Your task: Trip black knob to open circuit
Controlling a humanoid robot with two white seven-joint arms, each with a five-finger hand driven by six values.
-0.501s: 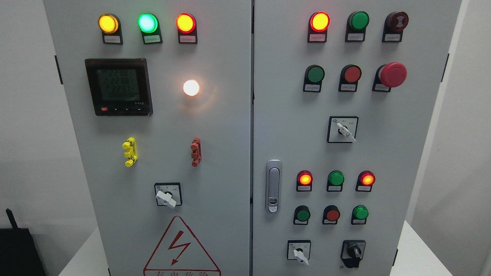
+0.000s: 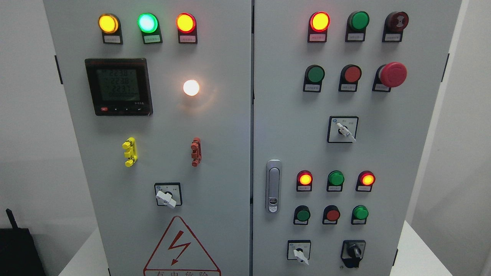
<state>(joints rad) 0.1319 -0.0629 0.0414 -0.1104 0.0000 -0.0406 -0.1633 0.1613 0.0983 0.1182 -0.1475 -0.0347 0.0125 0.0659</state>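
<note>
Cabinet: a grey cabinet (image 2: 230,126) with two doors fills the view; the seam between the doors runs top to bottom just right of the middle.
Edges: the cabinet's left edge slants from the top left down toward the bottom; its right edge slants in from the top right corner. Pale wall shows on both sides.
Open room: bare grey panel lies along the right door's left strip above the door handle (image 2: 273,186), and around the white lamp (image 2: 191,87) on the left door. A white ledge (image 2: 416,253) shows at the lower right, beside the cabinet's bottom corner.
Black knob: the black knob (image 2: 353,252) sits at the bottom right corner of the right door, close to the lower edge — a round black body on a black plate, with a raised grip standing roughly upright.
Neighbours: a white-handled switch (image 2: 299,253) is to its left, well apart; a green button (image 2: 360,213) is just above.
Hands: neither hand is in view, so their state cannot be told.
</note>
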